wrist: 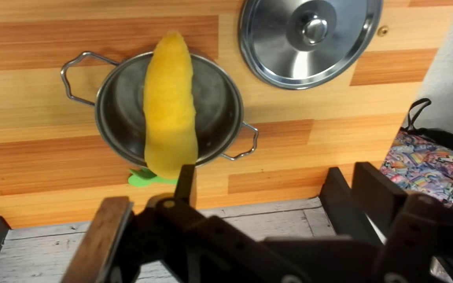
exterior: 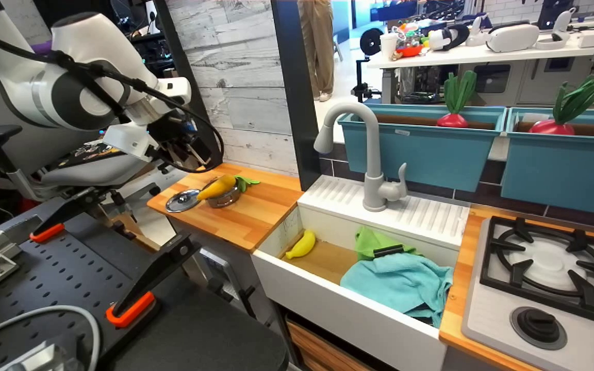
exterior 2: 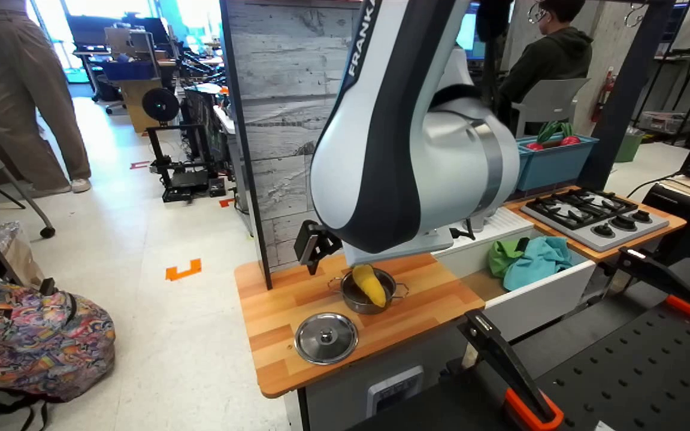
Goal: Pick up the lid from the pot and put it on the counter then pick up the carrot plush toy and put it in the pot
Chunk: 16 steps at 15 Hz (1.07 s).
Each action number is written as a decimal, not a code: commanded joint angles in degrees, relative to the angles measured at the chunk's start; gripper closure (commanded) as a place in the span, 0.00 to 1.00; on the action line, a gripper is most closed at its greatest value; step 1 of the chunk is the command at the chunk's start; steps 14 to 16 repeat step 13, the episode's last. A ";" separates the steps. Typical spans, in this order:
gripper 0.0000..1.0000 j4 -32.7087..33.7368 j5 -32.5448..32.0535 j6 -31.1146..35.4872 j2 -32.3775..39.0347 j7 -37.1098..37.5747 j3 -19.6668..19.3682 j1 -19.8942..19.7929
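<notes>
carrot plush toy [wrist: 170, 106] overhanging pot [wrist: 215, 96] rim, lid [wrist: 311, 41] near counter [wrist: 281, 151] edge, fingers [wrist: 378, 192] wide apart, empty

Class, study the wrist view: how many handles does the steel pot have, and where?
2. The upper-left handle juts from the side of the pot, and the lower-right handle sits roughly opposite. Both show whole; none seems hidden.

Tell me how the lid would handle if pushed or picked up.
The lid looks stiff and probably slippery along its edge, since the metal is smooth and shiny. Pushed, it would likely slide rather than tip, as it lies flat on the counter. Lifting should go best by the knob at its centre, though that rounded metal may slip.
</notes>
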 commanded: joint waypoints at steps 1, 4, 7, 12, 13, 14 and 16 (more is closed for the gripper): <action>0.00 -0.55 -0.02 0.08 -0.62 -0.15 0.54 -0.40; 0.00 -1.60 -0.03 0.31 -1.65 -0.14 1.04 -0.60; 0.00 -1.80 -0.03 0.35 -1.71 -0.14 1.05 -0.68; 0.00 -1.81 -0.03 0.36 -1.71 -0.14 1.06 -0.73; 0.00 -1.81 -0.03 0.36 -1.71 -0.14 1.06 -0.73; 0.00 -1.81 -0.03 0.36 -1.71 -0.14 1.06 -0.73; 0.00 -1.81 -0.03 0.36 -1.71 -0.14 1.06 -0.73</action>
